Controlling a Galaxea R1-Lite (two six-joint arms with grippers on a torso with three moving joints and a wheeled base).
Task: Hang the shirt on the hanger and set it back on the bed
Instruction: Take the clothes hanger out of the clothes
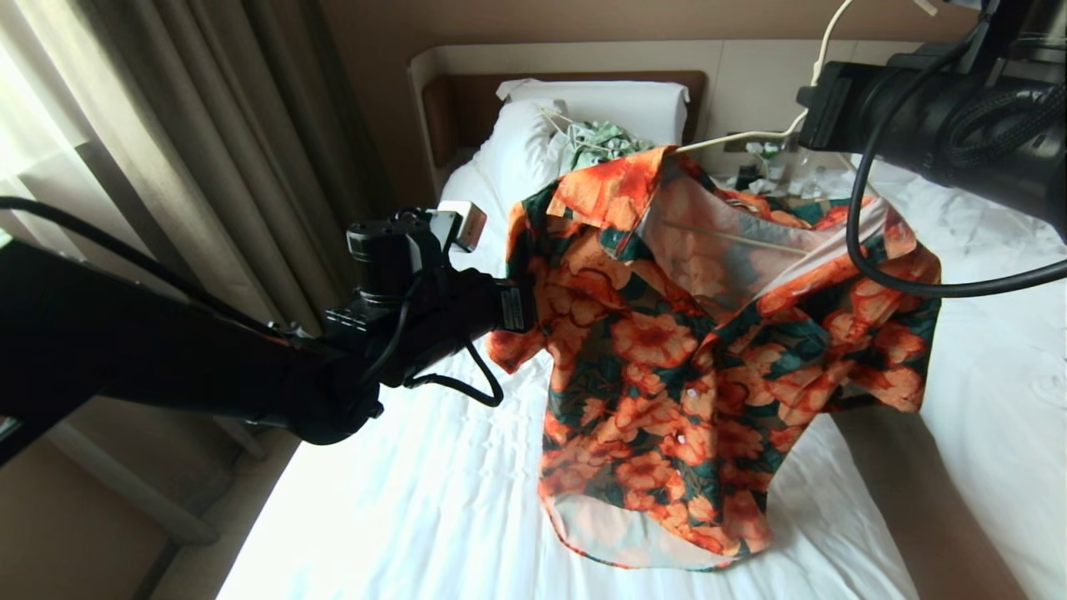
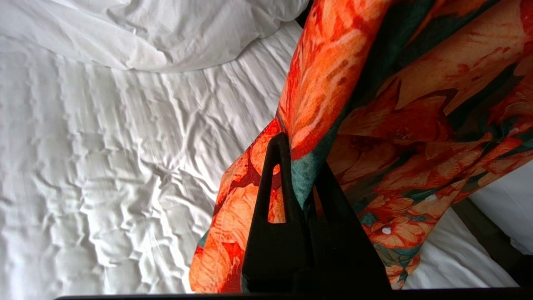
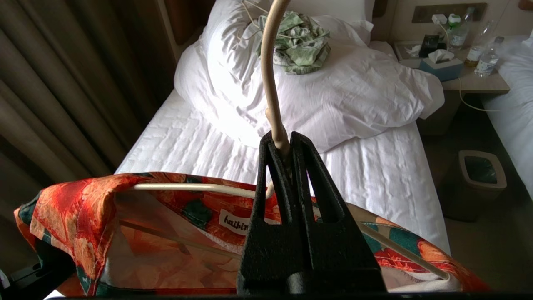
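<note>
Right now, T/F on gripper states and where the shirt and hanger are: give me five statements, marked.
1. The right gripper is clamped on the hanger neck. True.
2. The left gripper is open and clear of the shirt. False: it is shut on the shirt's edge.
3. The shirt lies flat on the bed. False: it hangs in the air from the hanger.
4. A pale green garment lies on the duvet. True.
5. The hanger is bare. False: the shirt is draped over it.

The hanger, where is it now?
The hanger is held up over the bed, inside the shirt; the right gripper clamps its neck.
</note>
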